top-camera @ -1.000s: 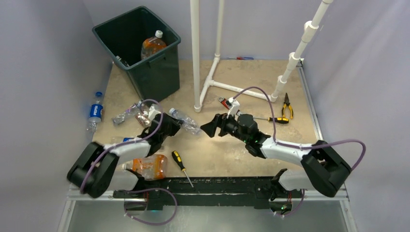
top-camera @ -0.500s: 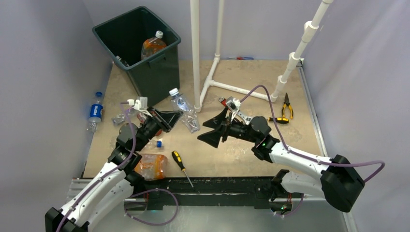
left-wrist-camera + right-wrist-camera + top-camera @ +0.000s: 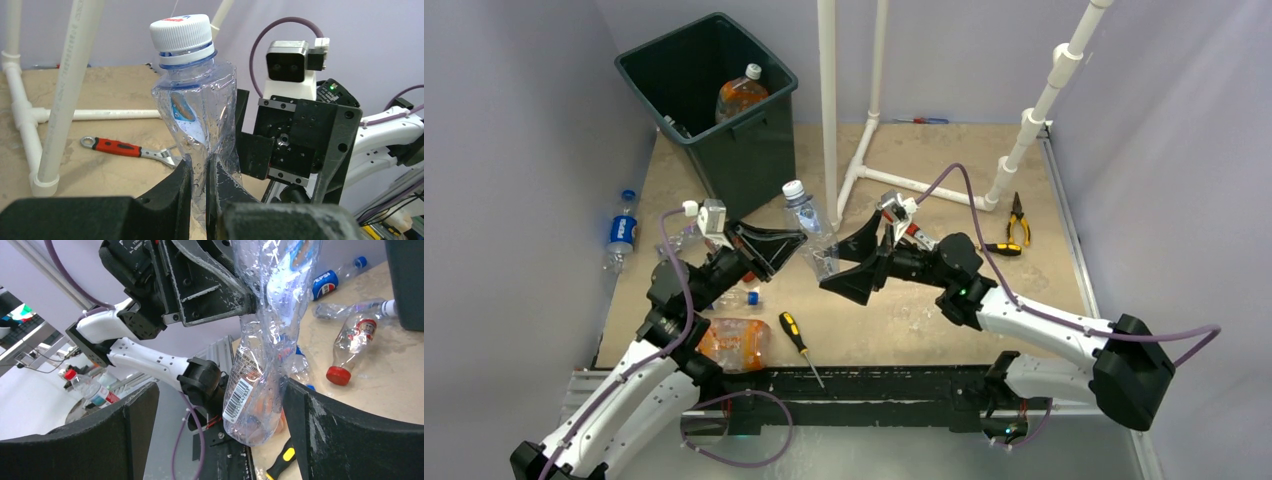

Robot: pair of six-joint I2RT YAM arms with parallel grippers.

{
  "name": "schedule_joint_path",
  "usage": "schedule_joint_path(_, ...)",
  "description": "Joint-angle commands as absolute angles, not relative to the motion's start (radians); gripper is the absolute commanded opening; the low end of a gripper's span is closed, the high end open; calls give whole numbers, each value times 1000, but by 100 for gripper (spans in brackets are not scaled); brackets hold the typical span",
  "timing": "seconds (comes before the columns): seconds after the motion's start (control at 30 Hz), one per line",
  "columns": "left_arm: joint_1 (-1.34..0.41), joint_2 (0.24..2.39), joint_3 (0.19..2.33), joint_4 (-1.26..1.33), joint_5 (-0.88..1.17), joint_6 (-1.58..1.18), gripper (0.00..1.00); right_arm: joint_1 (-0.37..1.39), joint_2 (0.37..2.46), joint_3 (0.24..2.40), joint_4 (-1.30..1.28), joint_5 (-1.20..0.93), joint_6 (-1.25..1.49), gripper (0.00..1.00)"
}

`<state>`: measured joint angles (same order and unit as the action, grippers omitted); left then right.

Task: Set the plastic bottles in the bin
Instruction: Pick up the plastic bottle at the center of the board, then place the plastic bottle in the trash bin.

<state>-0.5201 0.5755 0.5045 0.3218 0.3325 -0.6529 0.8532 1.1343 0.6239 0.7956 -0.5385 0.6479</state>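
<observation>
My left gripper (image 3: 802, 243) is shut on a clear crushed plastic bottle (image 3: 809, 222) with a white cap, held upright above the table. In the left wrist view its jaws (image 3: 202, 170) pinch the flattened middle of the bottle (image 3: 197, 100). My right gripper (image 3: 839, 262) is open, its wide fingers on either side of the bottle's lower end (image 3: 260, 390). The dark bin (image 3: 749, 150) stands at the far left with an orange bottle (image 3: 740, 95) inside. A Pepsi bottle (image 3: 622, 232), an orange bottle (image 3: 734, 342) and a red-capped bottle (image 3: 352, 337) lie on the table.
A white pipe frame (image 3: 829, 110) rises just right of the bin. A red wrench (image 3: 125, 148) lies behind the held bottle. A yellow-and-black screwdriver (image 3: 799, 335) lies near the front edge. Pliers (image 3: 1018, 215) and another screwdriver (image 3: 1002, 248) lie at the right.
My left arm lifted the clear bottle off the table and stood it upright. The right gripper stayed wide open and moved left until its fingers flanked the bottle's lower end.
</observation>
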Motion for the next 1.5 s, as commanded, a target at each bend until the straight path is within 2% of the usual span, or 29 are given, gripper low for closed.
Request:
schedule_joint_path(0.0,-524,563,555,383,380,-637,0,907,1155,698,790,-497,644,91)
schedule_joint_path(0.07,-525,557,557,382,383,-637,0,923,1167,713,780,-479,645,87)
schedule_joint_path(0.33,-525,535,560,400,407,-640,0,938,1208,734,800,-469,665,56)
schedule_joint_path(0.5,-525,535,581,376,424,-639,0,943,1219,740,799,-467,637,25)
schedule_joint_path(0.53,-524,537,605,352,431,-625,4,945,1216,741,791,-465,620,18)
schedule_joint_path(0.57,-524,540,621,310,426,-613,20,946,1209,741,774,-458,593,13)
schedule_joint_path(0.6,-524,540,656,258,405,-600,41,949,1191,741,750,-446,558,10)
schedule_joint_path(0.63,-524,537,678,218,384,-587,56,953,1176,740,706,-427,519,9)
schedule_joint_path(0.7,-525,517,716,157,328,-568,78,962,1141,738,639,-380,442,7)
schedule_joint_path(0.73,-524,506,732,144,301,-558,87,964,1125,737,612,-359,409,7)
schedule_joint_path(0.83,-525,515,809,115,262,-522,95,977,1088,737,555,-291,345,6)
schedule_joint_path(0.93,-525,581,905,70,234,-514,95,997,1057,729,548,-228,306,6)
schedule_joint_path(0.97,-525,665,971,35,242,-527,90,1010,1040,717,558,-189,279,5)
schedule_joint_path(1.1,-525,746,1017,43,322,-560,82,1024,1031,717,543,-142,237,4)
schedule_joint_path(1.47,-525,840,1066,66,438,-603,58,1038,1029,725,528,-114,215,3)
